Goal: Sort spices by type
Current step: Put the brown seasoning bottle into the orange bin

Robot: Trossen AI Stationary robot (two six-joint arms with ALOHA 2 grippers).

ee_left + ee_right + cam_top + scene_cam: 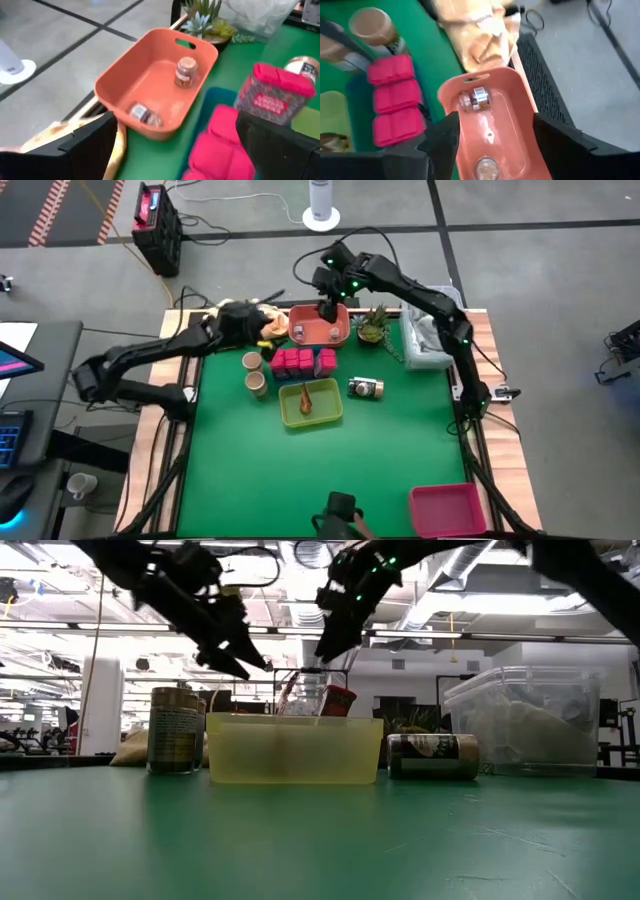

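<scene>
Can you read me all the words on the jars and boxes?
None can be read.
Pink-lidded jar: label print, blurred.
Jar lying by the yellow bin: label too small.
Tall jar: label too blurred.
Jars in the orange bin: no readable print.

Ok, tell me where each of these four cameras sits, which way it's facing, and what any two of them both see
High view: overhead, angled down toward the far side; both arms, orange tray, yellow-green tray.
Low view: table height, level across; yellow-green tray, arms descending from above.
Left wrist view: on the left arm, facing the orange tray; own dark fingers low.
Right wrist view: on the right arm, above the orange tray; own fingers open.
Shared: both wrist views show the pink-lidded jars beside that tray.
</scene>
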